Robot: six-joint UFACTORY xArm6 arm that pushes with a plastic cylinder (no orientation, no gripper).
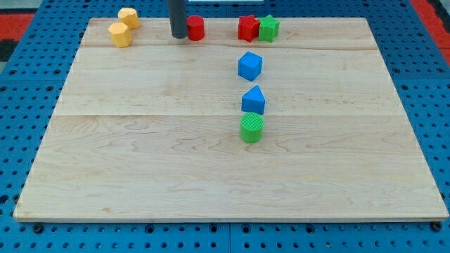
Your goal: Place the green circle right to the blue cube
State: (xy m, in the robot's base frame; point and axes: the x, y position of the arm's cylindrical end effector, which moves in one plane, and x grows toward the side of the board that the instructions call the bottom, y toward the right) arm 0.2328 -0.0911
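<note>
The green circle (252, 128) is a short cylinder just below the middle of the board. A blue triangular block (254, 100) touches its upper side. The blue cube (249, 66) stands further up, apart from both. My tip (178, 36) is at the view's top, left of centre, right beside the left side of a red cylinder (196, 29). The tip is far up and to the left of the green circle and the blue cube.
A red star (247, 28) and a green star (268, 28) touch each other at the top, right of centre. Two yellow blocks (120, 34) (129, 17) sit at the top left corner. The wooden board (140, 176) lies on a blue pegboard.
</note>
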